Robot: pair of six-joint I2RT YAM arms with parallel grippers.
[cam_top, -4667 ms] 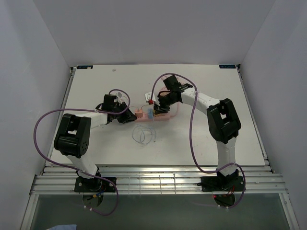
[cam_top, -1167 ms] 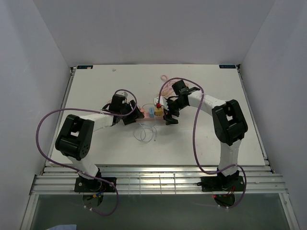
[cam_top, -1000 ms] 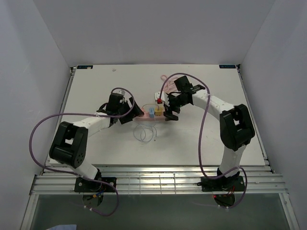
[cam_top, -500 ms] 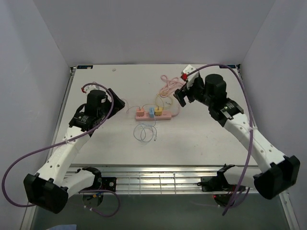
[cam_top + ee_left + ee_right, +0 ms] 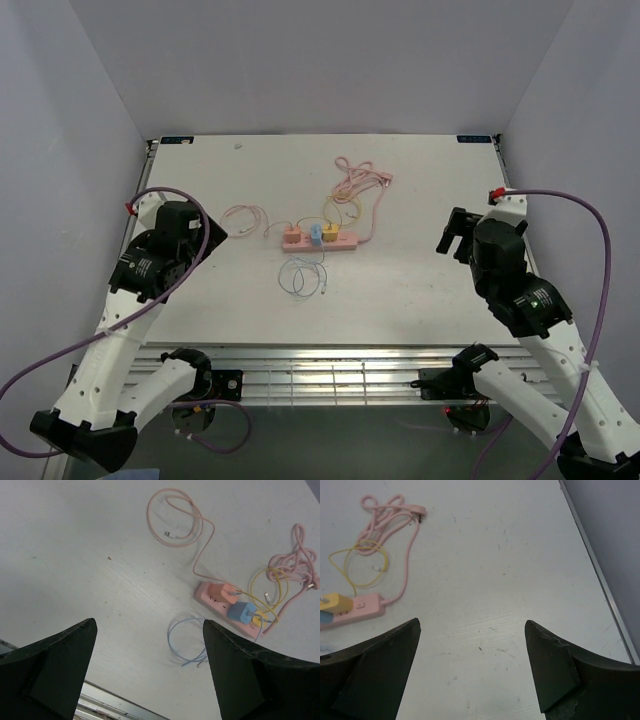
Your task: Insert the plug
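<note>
Currently yellow plug [image 5: 337,602] sits in power strip [image 5: 318,240], frame centre, well apart from left gripper [image 5: 149,622] and right gripper [image 5: 472,622], both spread.

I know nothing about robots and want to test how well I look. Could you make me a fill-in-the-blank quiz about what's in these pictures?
1. The power strip is coloured ___.
2. It holds ___ plugs.
3. The middle plug, between the pink plug and the yellow plug, is ___.
4. The left gripper and the right gripper both stand ___, holding nothing.

Missing words: pink, three, blue, open.
</note>
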